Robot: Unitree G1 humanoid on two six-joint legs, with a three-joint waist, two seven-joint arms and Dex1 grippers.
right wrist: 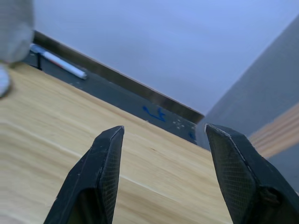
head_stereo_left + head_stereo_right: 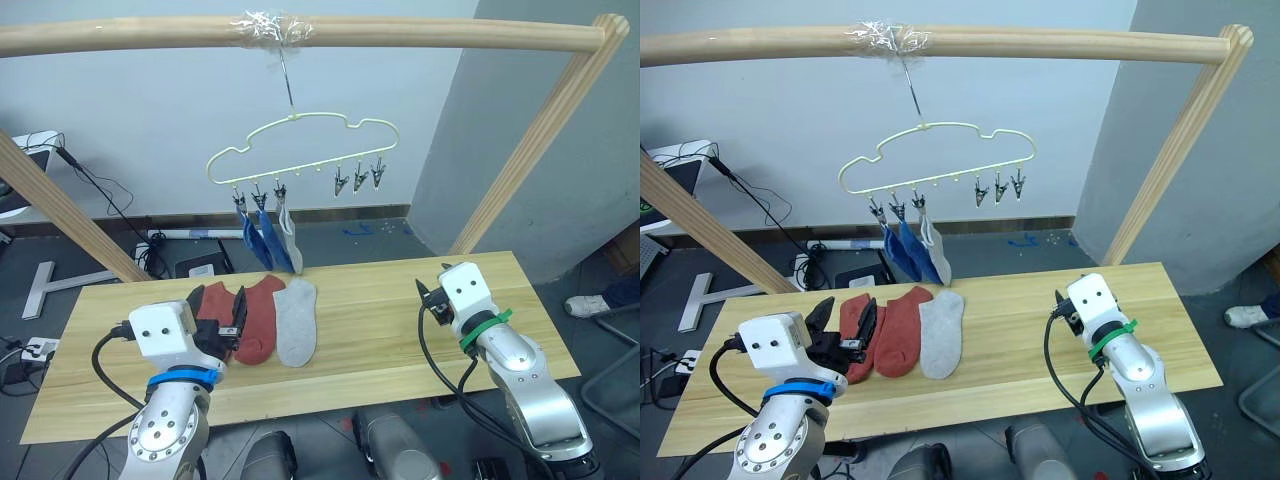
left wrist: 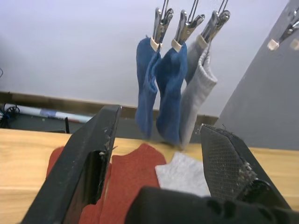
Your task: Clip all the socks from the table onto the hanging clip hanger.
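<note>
Clip hanger [image 2: 300,145]: pale yellow, cloud-shaped outline, hung by its metal hook from a horizontal wooden pole [image 2: 400,35], where clear tape [image 2: 268,25] wraps the hook. Six silver clips along the bottom bar. The three clips toward the robot's left are loaded: two blue socks [image 2: 258,240] side by side, then one light grey sock [image 2: 291,238] just beside them. The three clips toward the right [image 2: 358,178] are bare.

Tabletop [image 2: 400,320]: light wood planks. Three socks lie flat on its left half, below the hanging ones. Order from the robot's left: a rust-red sock [image 2: 212,300], partly hidden behind the left gripper; a second rust-red sock [image 2: 260,315] overlapping it; a light grey sock [image 2: 296,320] touching the second red one along its edge.

Left gripper [image 2: 222,320]: fingers spread apart, nothing between them. It is held well above the tabletop at the near-left edge of the red socks. In the left wrist view both red socks and the grey sock on the tabletop show between the black fingers [image 3: 88,168], with the hung socks beyond.

Right gripper [image 2: 428,300]: fingers parted and empty, as the right wrist view shows, with bare planks between the fingers [image 1: 105,172]. It is over the right half of the tabletop, well apart from all socks.

A slanted pole [image 2: 545,130] stands at the right, behind the tabletop.
</note>
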